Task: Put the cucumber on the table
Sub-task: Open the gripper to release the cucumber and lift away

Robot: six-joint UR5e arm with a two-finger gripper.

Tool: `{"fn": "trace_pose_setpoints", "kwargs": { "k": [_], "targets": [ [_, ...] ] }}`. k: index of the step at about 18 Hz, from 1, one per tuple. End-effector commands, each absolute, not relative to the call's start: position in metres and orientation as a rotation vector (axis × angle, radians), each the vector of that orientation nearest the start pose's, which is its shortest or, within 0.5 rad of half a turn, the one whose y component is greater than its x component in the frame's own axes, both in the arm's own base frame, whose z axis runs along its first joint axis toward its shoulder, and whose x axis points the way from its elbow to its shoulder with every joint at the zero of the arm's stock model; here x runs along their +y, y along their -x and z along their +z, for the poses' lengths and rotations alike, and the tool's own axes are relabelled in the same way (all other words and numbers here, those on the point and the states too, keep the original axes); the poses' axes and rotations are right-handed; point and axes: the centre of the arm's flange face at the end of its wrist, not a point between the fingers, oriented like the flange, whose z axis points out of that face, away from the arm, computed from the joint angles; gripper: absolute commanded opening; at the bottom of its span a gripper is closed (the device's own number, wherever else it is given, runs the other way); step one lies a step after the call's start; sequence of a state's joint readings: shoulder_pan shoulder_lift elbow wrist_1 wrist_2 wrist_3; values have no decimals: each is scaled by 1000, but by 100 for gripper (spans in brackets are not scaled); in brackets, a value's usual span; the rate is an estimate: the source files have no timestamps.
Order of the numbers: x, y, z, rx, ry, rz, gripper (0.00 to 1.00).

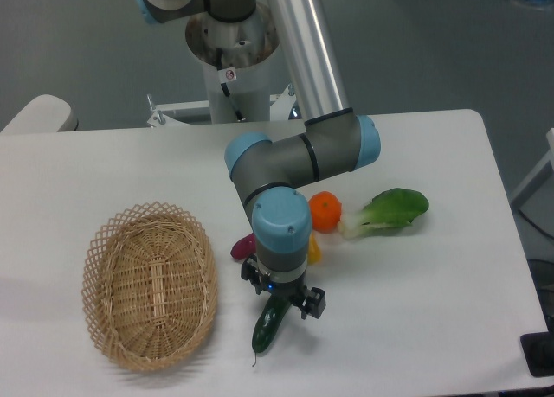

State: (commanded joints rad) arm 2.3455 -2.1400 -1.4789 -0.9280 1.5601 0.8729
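I find no legible text, brand, or number anywhere. On my base column (232, 60) sits a small round sticker (230, 74) with a red mark, a warning sign by its look, but its content is too small to read.
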Motion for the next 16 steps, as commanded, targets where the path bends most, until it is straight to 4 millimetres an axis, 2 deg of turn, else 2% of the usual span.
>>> {"fn": "trace_pose_setpoints", "kwargs": {
  "k": [2,8,11,14,16],
  "targets": [
    [595,395,281,146,2986,213,100],
    [588,403,350,145,2883,312,100],
    [586,410,372,233,2864,370,100],
    [563,430,389,369,2860,433,100],
    [540,447,396,425,2886,412,100]
  ]
}}
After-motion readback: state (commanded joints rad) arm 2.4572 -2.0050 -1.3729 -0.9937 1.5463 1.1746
